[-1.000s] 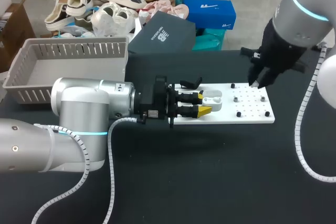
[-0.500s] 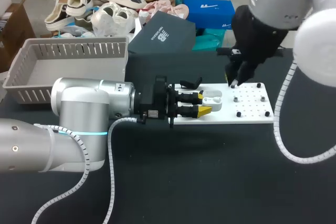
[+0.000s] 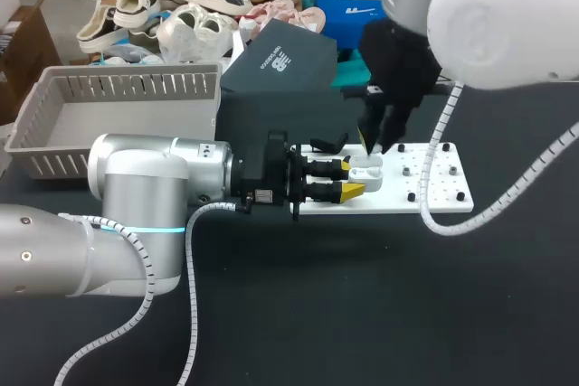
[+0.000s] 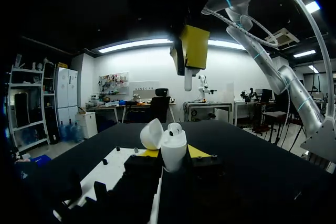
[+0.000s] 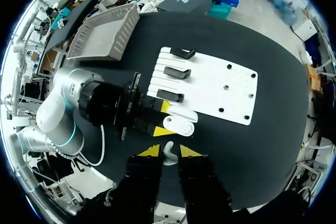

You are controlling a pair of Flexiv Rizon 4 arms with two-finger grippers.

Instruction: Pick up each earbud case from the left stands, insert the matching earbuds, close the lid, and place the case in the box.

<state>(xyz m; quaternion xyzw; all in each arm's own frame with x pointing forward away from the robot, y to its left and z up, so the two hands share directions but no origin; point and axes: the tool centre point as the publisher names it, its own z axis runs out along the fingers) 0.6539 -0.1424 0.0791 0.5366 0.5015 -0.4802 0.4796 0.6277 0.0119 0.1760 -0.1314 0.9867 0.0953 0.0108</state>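
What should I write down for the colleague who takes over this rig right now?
Left gripper: shut on the case, lid open, over the white board.
Right gripper: shut on an earbud, above the open case.
Done: case in hand, opened.
Left to do: insert earbud, close lid, place case in the gray box.

Head camera looks down from behind — left wrist low, right overhead, sharing the case (image 4: pixel 172 148).
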